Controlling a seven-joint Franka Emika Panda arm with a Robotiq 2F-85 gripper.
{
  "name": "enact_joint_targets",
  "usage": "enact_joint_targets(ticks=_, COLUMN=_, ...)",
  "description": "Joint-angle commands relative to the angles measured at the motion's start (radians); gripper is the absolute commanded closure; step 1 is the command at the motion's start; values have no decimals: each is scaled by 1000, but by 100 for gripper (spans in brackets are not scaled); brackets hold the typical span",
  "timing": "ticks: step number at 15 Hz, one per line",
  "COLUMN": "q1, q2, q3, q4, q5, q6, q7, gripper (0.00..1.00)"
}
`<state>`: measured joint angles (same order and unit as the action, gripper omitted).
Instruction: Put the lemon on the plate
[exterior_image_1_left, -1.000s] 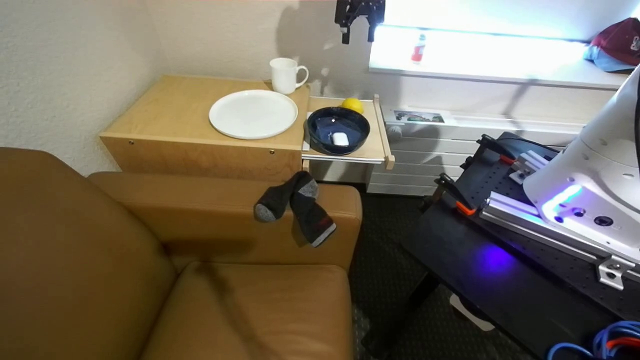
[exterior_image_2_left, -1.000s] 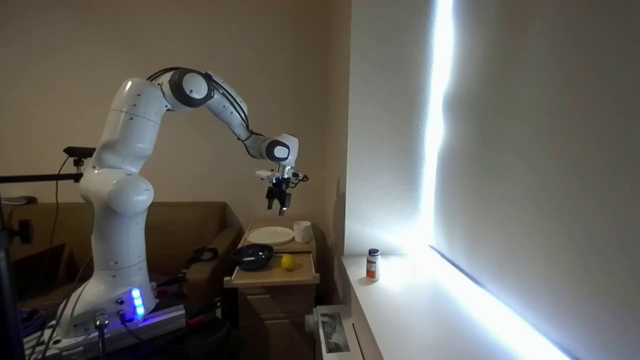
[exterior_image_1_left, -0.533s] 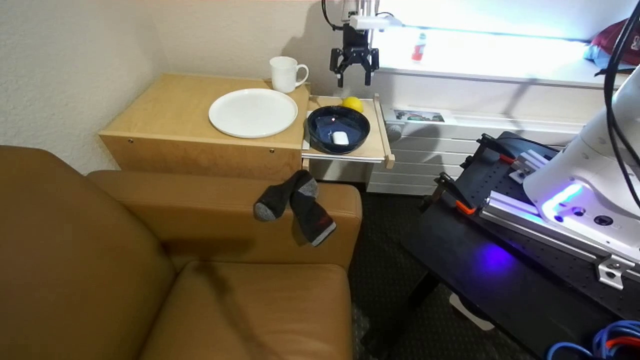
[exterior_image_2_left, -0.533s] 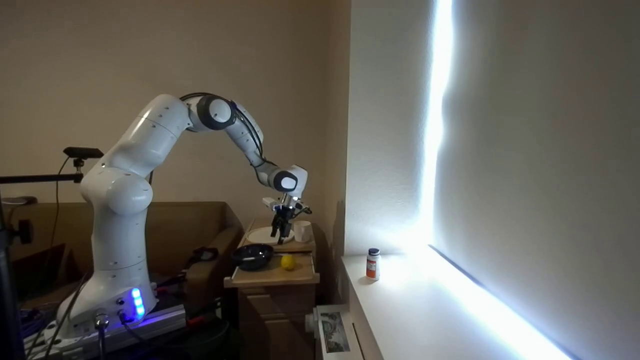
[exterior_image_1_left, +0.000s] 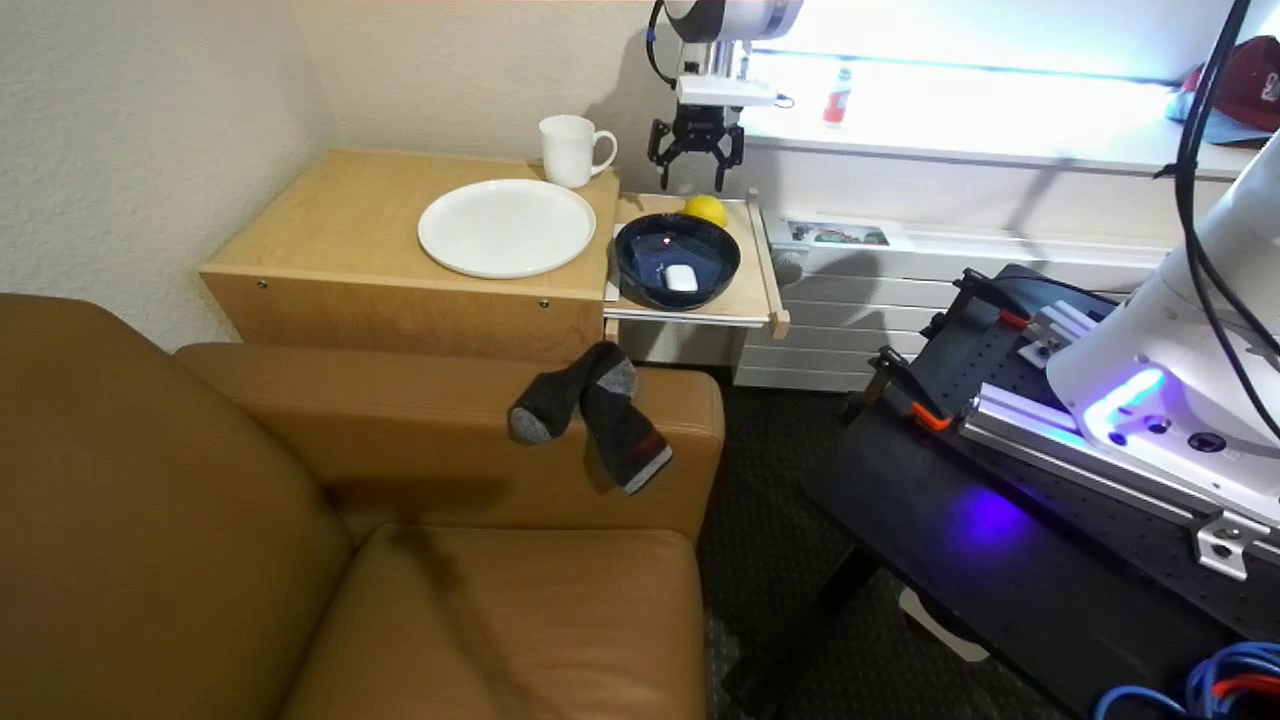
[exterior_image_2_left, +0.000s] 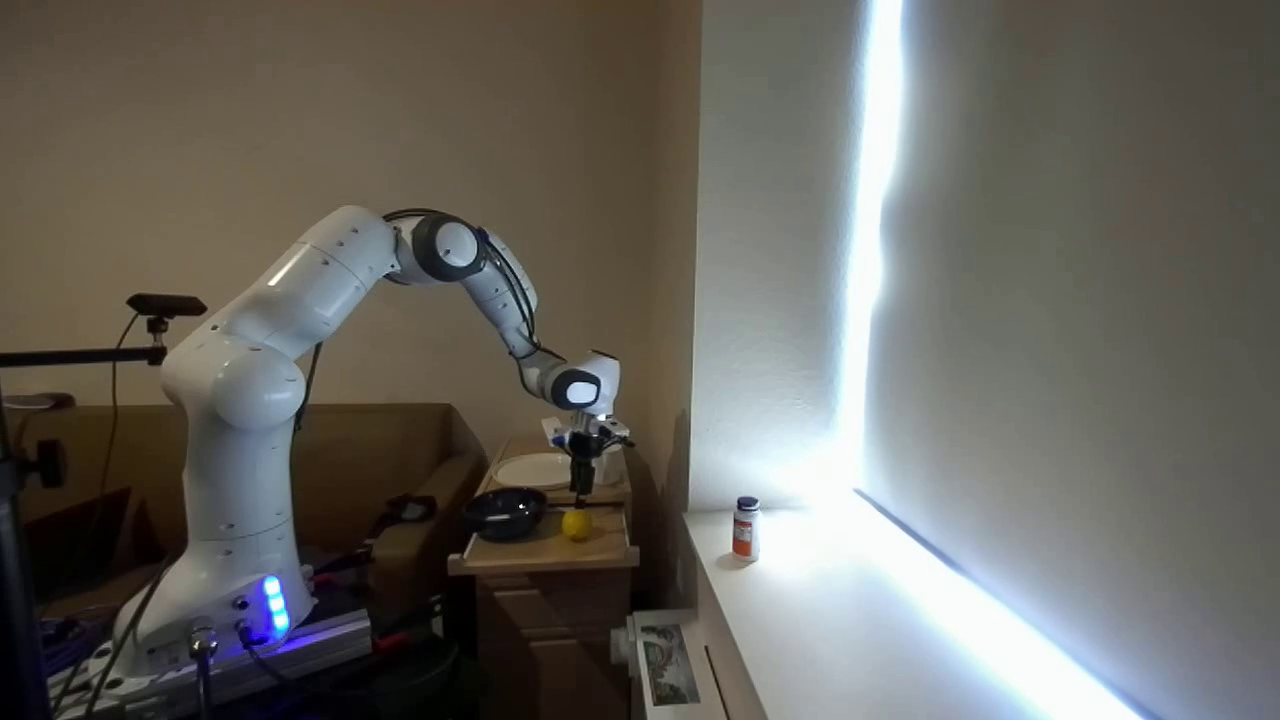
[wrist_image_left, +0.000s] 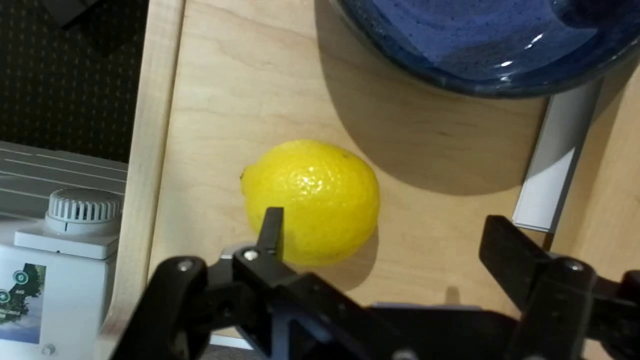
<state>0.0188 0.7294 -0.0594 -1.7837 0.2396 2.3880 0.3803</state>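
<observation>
One lemon (wrist_image_left: 320, 195) on the wooden shelf (wrist_image_left: 240, 75), jaws apart

The lemon rests near the dark blue bowl (wrist_image_left: 490, 45), clear of its rim. The gripper (wrist_image_left: 384, 227) is positioned above with jaws spread wide; in the wrist view one finger (wrist_image_left: 271, 230) overlaps the lemon's edge, and contact cannot be judged. The white plate (exterior_image_1_left: 507, 228) lies flat on the adjoining cabinet top (exterior_image_1_left: 340, 215). The white mug (exterior_image_1_left: 565, 150) stands upright just beside the plate.

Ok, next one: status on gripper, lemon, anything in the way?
Fingers open, nothing held, above pull-out shelf.
Lemon on shelf, not plate.
Dark bowl beside lemon, apart; likely not blocking.
</observation>
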Motion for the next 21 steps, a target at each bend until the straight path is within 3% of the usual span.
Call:
enact_joint_targets(ticks=1, q1=-1, q2=1, q3=2, q4=2, q5=-2, q6=-2, q7=1, gripper=0)
enact_joint_targets(ticks=7, q1=27, q2=31, q3=-48, q4=-7, q5=-29, q6=-23, q7=102, gripper=0)
enact_joint_targets(ticks=14, q1=16, q2=59, q3=-37, q4=-3, q5=-14, q6=-14, q7=111, gripper=0)
enact_joint_targets(ticks=15, q1=6, q2=69, q3=-29, q4=2, q5=-10, q6=-14, q7=92, gripper=25)
enact_joint_targets(ticks=16, q1=6, q2=77, q3=-29, q4=5, q5=-8, q6=-10, q7=94, gripper=26)
enact_joint_targets(ticks=19, q1=2, q2=86, q3=-26, q4=7, q5=-2, q6=-8, q7=93, gripper=46)
enact_joint_targets(ticks=21, q1=0, q2=83, q3=-28, q4=4, q5=0, q6=2, q7=94, gripper=49)
